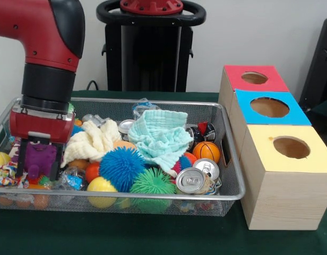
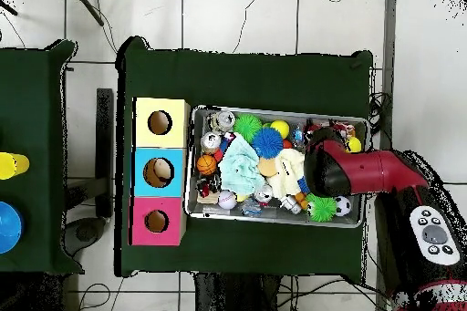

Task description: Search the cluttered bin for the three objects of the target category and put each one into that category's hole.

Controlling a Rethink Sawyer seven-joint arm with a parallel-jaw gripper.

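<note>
The wire mesh bin [image 1: 153, 195] stands on the green table and is full of clutter; it also shows in the overhead view [image 2: 278, 219]. My gripper [image 1: 40, 171] is lowered into the bin's left end, its black fingers among the objects and its tips hidden. One knotted fabric bundle [image 1: 4, 176], white with coloured patches, lies just left of the gripper by the bin's wall. Other bundles do not show. The yellow-topped box's hole [image 1: 291, 147] is at the near right of the bin; it also shows in the overhead view [image 2: 160, 122]. In the overhead view my arm [image 2: 333, 169] covers the gripper.
A mint cloth [image 1: 161, 135] and a pale yellow cloth [image 1: 92, 141] lie on the pile. A blue spiky ball [image 1: 121, 167], a green spiky ball [image 1: 152, 183], cans [image 1: 190, 180] and a small basketball [image 1: 206, 151] fill the bin. The blue-topped box [image 1: 269, 107] and the red-topped box [image 1: 254, 77] stand behind the yellow one.
</note>
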